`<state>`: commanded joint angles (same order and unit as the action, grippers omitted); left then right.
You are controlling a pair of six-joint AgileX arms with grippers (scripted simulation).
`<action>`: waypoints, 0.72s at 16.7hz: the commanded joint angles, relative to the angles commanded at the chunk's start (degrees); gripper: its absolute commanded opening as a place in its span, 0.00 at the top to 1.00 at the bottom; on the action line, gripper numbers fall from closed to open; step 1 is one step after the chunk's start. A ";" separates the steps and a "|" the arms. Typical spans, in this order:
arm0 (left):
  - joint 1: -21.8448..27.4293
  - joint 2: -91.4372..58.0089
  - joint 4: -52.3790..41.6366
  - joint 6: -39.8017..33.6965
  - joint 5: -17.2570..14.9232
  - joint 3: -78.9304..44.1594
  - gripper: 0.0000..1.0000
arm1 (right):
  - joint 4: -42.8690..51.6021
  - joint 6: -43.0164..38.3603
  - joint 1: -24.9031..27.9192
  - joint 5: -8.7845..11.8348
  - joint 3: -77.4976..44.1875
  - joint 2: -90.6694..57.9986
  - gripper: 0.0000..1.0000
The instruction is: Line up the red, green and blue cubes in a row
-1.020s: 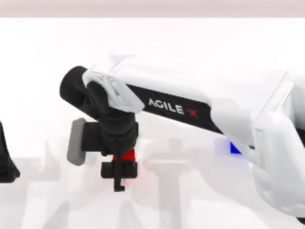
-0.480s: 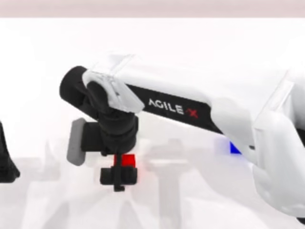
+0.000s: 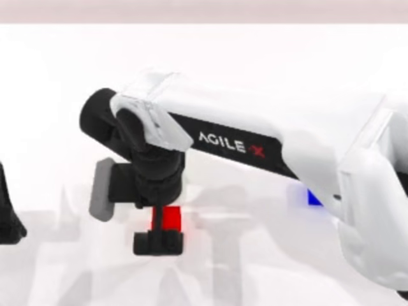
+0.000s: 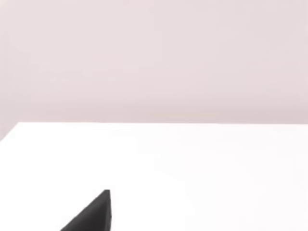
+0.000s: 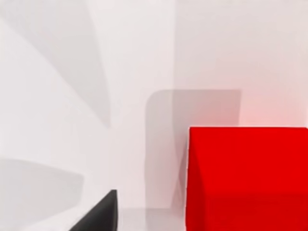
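Observation:
The red cube (image 3: 171, 218) rests on the white table (image 3: 255, 57), left of centre, directly under my right gripper (image 3: 164, 231). That gripper points down and is open. In the right wrist view one black finger (image 5: 98, 216) stands apart from the red cube (image 5: 245, 178), with bare table between them. The blue cube (image 3: 313, 198) sits to the right, half hidden by my right arm's white link. The green cube is out of view. My left gripper (image 3: 7, 223) is parked at the left edge, open, with one finger (image 4: 94, 214) over bare table.
My right arm (image 3: 242, 146) stretches from the right edge across the middle of the table, covering much of it. The grey camera block (image 3: 102, 189) sticks out to the left of its wrist. The table's far edge (image 3: 204, 24) runs along the back.
The right gripper's wide black bar has slid toward the front of the picture, over the narrow downward tip. More of the red cube now shows beneath it. The arms' links have not shifted.

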<state>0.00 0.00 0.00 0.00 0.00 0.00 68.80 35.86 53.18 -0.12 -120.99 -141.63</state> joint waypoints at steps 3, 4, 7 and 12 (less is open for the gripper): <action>0.00 0.00 0.00 0.00 0.00 0.00 0.00 | 0.99 -0.04 -0.08 0.00 -0.99 -0.13 0.00; 0.00 0.00 0.00 0.00 0.00 0.00 0.00 | 2.38 -0.14 -0.14 -0.01 -2.38 -0.25 0.00; 0.00 0.00 0.00 0.00 0.00 0.00 0.00 | 9.00 -0.03 0.12 0.04 -9.20 -0.51 0.00; 0.00 0.00 0.00 0.00 0.00 0.00 0.00 | 16.11 0.11 0.38 0.00 -16.36 -0.26 0.00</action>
<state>0.00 0.00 0.00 0.00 0.00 0.00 84.91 35.97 53.55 -0.12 -137.35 -141.88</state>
